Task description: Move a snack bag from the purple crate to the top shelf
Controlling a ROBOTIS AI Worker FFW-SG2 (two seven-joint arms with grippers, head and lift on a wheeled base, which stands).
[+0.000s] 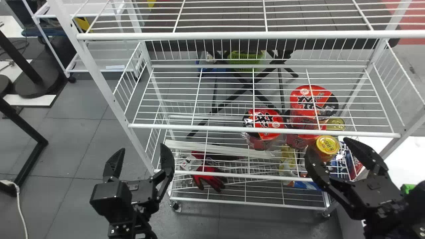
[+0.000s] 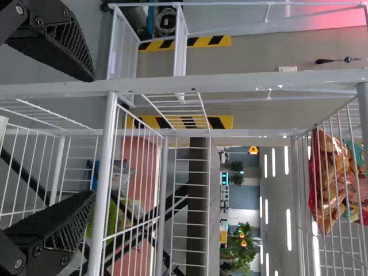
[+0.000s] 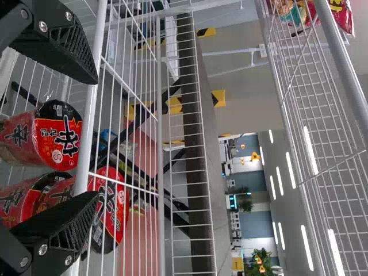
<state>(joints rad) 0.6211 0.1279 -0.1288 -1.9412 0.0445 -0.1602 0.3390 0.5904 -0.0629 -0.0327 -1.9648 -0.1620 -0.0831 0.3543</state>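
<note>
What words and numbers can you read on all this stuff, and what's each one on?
None reads clearly enough to quote.
Red noodle tubs: big dark brush-style writing, but I can't tell what it says.
Yellow-lidded can: lid print too small.
Red snack bag: print too small.

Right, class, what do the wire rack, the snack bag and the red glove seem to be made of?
Wire rack: probably metal with a smooth white coating; its rods are thin and straight.
Snack bag: likely thin plastic film, glossy, with crinkles and glints.
Red glove: fabric or rubber-coated knit, fairly matte; it lies limp, but I can't tell which.
</note>
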